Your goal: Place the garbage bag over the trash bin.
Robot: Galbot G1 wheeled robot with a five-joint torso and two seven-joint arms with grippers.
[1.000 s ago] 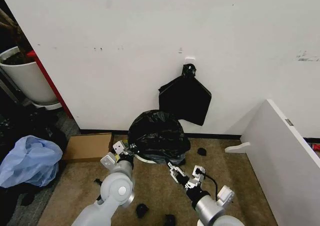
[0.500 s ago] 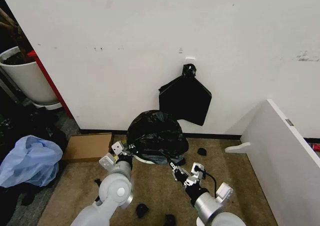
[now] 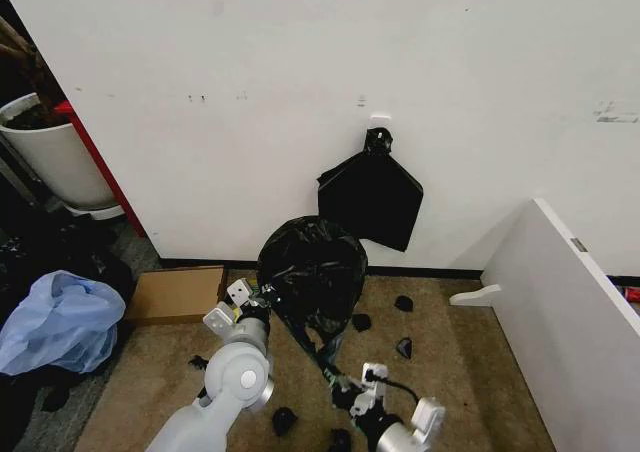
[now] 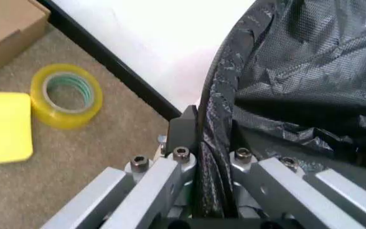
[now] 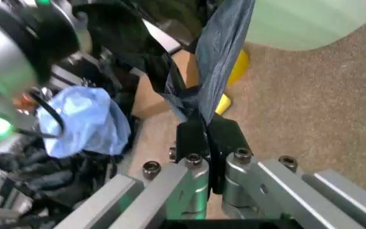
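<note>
At twelve o'clock from the robot in the head view, against the white wall, the thin, glossy, wrinkled black plastic garbage bag (image 3: 312, 267) bulges over the spot where the round cream-white plastic trash bin stands, with one strip stretched down towards six o'clock. The left gripper (image 3: 262, 302) sits at the bag's nine-o'clock edge; the right gripper (image 3: 340, 380) holds the end of that strip. The film looks very light, limp and slippery, easy to tear if pulled hard, so the doubled hem at the mouth seems the safest hold.

From the left wrist view, the left gripper (image 4: 209, 157) is clamped on a gathered fold of the bag (image 4: 310, 71), the plastic bunched into ridges between its fingers, with a yellow roll of clear tape (image 4: 66, 95) on the carpet nearby.

From the right wrist view, the right gripper (image 5: 207, 138) pinches a taut, twisted tail of the bag (image 5: 221, 52), with the bin's pale smooth side (image 5: 310, 21) beyond it.
</note>
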